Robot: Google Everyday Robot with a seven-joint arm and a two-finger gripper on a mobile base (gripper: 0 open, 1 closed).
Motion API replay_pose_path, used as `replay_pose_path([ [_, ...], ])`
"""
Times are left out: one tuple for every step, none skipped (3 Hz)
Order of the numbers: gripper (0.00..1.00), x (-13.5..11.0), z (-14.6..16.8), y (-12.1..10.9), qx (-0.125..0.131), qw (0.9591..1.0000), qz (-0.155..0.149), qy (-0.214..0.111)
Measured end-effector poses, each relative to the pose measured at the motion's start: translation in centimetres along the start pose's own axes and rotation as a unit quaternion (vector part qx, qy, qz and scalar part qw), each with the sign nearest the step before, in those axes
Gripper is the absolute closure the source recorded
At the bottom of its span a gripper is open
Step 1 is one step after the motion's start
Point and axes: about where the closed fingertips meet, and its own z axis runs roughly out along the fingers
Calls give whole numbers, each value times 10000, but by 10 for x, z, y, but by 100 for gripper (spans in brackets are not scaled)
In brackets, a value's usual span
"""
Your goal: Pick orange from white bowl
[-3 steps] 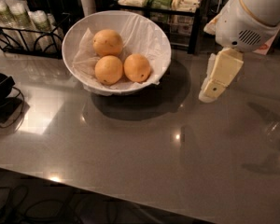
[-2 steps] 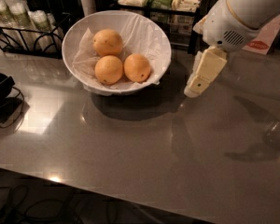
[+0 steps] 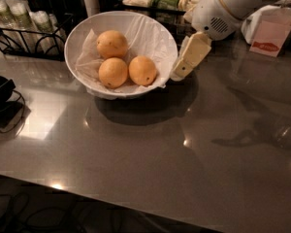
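Hanging just outside the right-hand rim of the white bowl, your tool was tilted, its tip angled down and in toward the bowl. It was open, and nothing showed in its grasp. The orange, the deeper-coloured one with a small dark speck, lay inside the bowl on the crumpled paper lining, nearest of the three fruits to the tool. From the tool it lay to the left in the camera view, near, with the bowl's rim between them. A paler orange sat just beside it on the side away from the tool, and a second one sat further back. Judging from that, you needed to clear the rim and descend from above, not sweep sideways along the worktop.
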Motion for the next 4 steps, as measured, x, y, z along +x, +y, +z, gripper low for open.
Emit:
replay_pose_path([
  [0,-1,0,-1,3,10000,1,-13],
  [0,-7,6,-2,36,9998,60,-193],
  [0,-25,32,-5,-88,9981,294,-537],
  [0,-53,68,-17,-226,9934,716,-866],
])
